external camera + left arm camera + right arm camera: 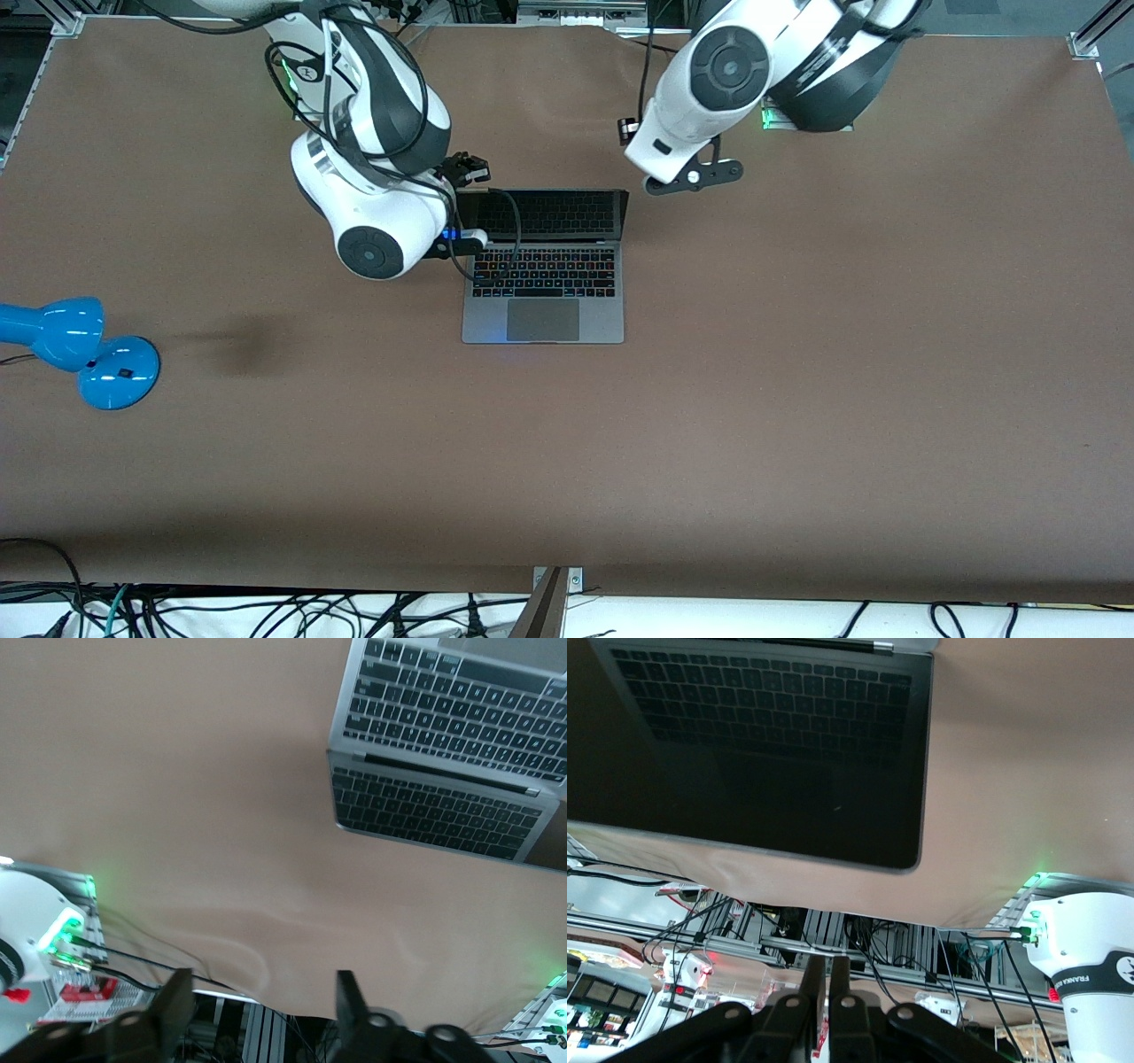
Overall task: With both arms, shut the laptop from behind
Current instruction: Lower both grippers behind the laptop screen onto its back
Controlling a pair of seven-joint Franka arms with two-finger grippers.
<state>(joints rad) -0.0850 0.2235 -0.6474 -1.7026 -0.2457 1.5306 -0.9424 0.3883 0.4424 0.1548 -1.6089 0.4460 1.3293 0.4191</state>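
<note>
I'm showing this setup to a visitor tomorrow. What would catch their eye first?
The open laptop mid-table, its dark screen mirroring the keyboard. The right gripper, fingers shut, sits at the screen's corner toward the right arm's end, while the left gripper, open, hangs over bare table near the other corner. A blue lamp lies at the right arm's end of the table.

R arm (372,151) bent low over laptop (542,301) corner at its own end; right gripper (828,992) fingers pressed together. L arm (753,62) raised beside laptop's lid; left gripper (261,1005) fingers spread, holding nothing.
</note>
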